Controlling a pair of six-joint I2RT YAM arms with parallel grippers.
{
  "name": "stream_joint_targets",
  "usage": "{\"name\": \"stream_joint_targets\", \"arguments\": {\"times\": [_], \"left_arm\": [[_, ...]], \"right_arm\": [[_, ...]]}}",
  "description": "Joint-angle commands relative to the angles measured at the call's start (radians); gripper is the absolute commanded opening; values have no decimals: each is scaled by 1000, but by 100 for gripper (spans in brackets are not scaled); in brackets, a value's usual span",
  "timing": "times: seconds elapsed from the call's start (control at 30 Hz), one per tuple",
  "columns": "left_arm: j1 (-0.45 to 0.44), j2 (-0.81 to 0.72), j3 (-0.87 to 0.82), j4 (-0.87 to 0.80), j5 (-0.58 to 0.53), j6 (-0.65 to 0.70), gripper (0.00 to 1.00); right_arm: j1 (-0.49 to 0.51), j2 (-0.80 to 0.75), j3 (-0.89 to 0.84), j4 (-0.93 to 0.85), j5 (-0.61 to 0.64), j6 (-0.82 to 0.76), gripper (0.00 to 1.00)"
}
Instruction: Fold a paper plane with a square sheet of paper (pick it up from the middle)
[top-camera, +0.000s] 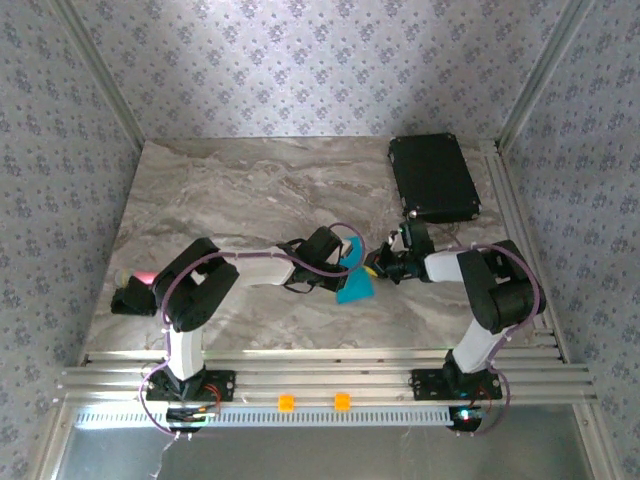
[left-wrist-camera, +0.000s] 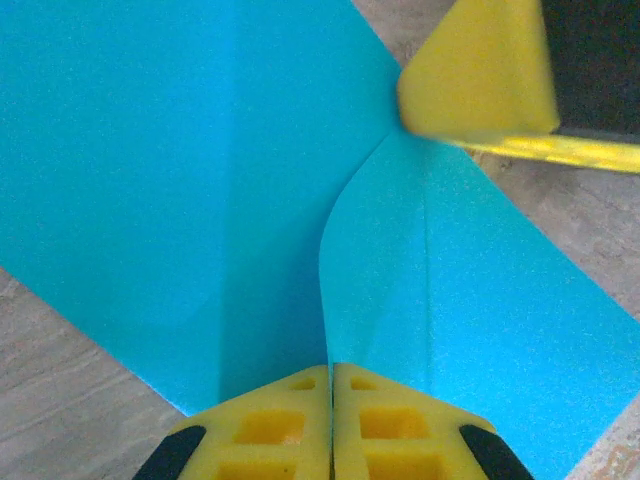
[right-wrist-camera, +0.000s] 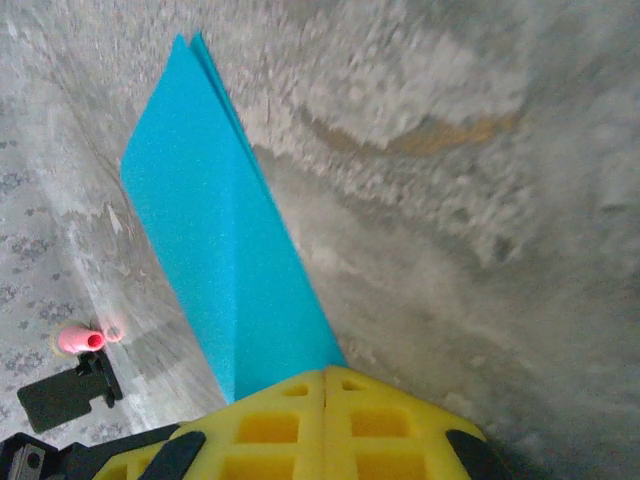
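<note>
Between the two grippers, over the counter (top-camera: 230, 190): folded cyan sheet (left-wrist-camera: 150, 180). Left gripper (left-wrist-camera: 330, 372) clamped shut on its near edge, right gripper (right-wrist-camera: 325, 372) shut on the opposite corner. Risk: arms pulling apart could tear the sheet or slip a pinch, skewing the crease.

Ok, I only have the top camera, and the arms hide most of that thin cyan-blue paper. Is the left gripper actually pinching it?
Observer: Yes, the left gripper is shut on the thin cyan-blue paper, where a fold edge runs into its jaws.
Operator: And the right gripper?
Observer: The right gripper is shut on a narrow corner; two layers show at the far tip.
Operator: Close together?
Observer: Yes, its yellow finger meets the sheet's opposite edge.
</note>
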Motion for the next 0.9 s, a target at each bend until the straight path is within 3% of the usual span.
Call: {"name": "stream_joint_targets", "arguments": {"times": [0.0,0.23,0.47,0.67,0.87], "left_arm": [[6,40,-19,-115,-18,19,7],[6,44,-9,-121,-17,24,8],[6,45,-1,-122,-18,25,7],[5,41,7,-125,-17,24,8],[8,12,34,-153,-20,6,15]], "right_arm": [[-26,-5,19,-75,45,-31,1],[29,-108,57,-162,68,-79,3],[106,-23,78,-138,69,-42,2],[103,6,18,-151,122,-28,0],[120,11,-14,-144,141,-12,0]]}}
